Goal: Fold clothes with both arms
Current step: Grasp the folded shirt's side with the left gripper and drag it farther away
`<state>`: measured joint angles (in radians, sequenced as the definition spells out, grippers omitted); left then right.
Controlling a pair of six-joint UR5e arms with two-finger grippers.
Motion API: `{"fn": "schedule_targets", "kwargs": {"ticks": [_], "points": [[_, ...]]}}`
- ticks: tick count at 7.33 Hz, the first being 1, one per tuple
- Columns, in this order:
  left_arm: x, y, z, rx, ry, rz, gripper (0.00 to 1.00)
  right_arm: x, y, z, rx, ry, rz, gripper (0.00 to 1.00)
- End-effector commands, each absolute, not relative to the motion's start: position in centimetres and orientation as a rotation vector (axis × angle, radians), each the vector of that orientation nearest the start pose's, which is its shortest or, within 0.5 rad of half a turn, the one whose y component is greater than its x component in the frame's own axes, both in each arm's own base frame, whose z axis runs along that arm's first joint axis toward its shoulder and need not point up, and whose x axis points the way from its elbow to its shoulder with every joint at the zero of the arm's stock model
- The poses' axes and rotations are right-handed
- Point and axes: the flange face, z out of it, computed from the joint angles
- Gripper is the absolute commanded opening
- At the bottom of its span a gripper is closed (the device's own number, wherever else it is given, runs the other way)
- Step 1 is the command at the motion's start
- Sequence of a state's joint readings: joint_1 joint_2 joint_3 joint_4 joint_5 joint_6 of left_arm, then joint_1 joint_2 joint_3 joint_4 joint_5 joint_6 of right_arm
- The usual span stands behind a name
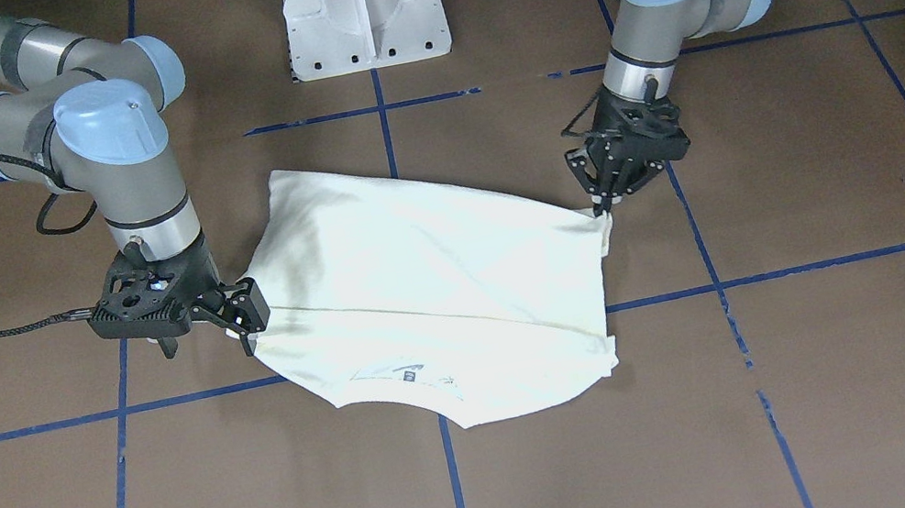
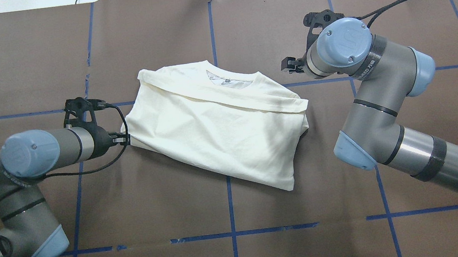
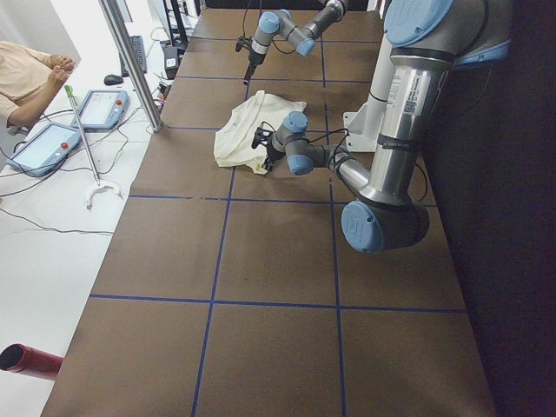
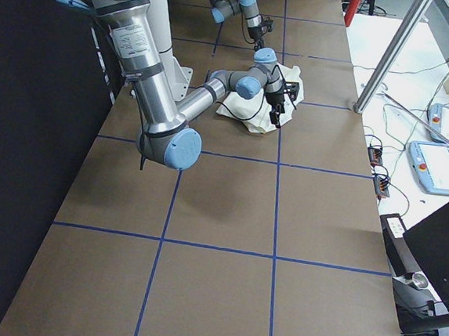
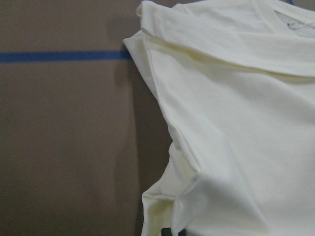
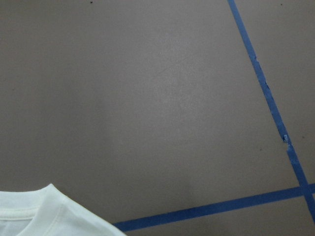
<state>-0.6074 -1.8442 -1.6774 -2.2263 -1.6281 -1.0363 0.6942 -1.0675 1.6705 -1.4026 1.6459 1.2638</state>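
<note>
Overhead exterior: folded shirt (image 2: 221,133), long axis diagonal, collar (image 2: 230,79) on far side; left jaws clamp corner; right jaws unclear.

One shirt (image 2: 221,133)! Two arms (image 2: 33,153) (image 2: 364,100); left gripper (image 1: 601,207), right gripper (image 1: 247,313), that's two; one white pedestal (image 1: 362,4), two pendants (image 3: 97,109) (image 3: 43,148), one person (image 3: 22,78).

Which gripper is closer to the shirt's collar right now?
Right. The right gripper is at the shirt edge beside the collar; the left gripper is at the opposite corner, farther from it.
</note>
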Motion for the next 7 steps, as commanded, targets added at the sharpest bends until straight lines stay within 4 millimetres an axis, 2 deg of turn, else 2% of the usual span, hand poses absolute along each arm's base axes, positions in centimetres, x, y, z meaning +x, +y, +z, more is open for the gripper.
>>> {"fn": "schedule_targets", "kwargs": {"ticks": [1,2,3,4,5,6,7], "points": [[42.6,-59.4,40.4,0.586,0.744,-0.061,0.00,-43.5,-52.4,31.3,0.309,-0.716,0.340,1.00],[45.0,-67.1,37.6,0.588,0.705,-0.102,0.00,-43.4,-52.3,31.1,0.309,-0.721,0.345,1.00],[46.7,-71.1,35.7,0.613,0.719,-0.116,0.00,-43.4,-52.3,30.8,0.311,-0.727,0.349,1.00],[47.3,-71.6,35.2,0.618,0.727,-0.116,0.00,-43.0,-51.9,29.8,0.317,-0.746,0.348,1.00],[47.1,-71.7,35.1,0.623,0.729,-0.119,0.00,-43.2,-51.4,29.5,0.318,-0.754,0.344,1.00],[46.5,-71.9,35.3,0.636,0.742,-0.120,0.50,-43.9,-51.0,29.1,0.313,-0.763,0.338,1.00],[45.9,-71.1,37.0,0.648,0.756,-0.116,0.99,-44.2,-50.7,28.7,0.311,-0.770,0.338,1.00]]}}
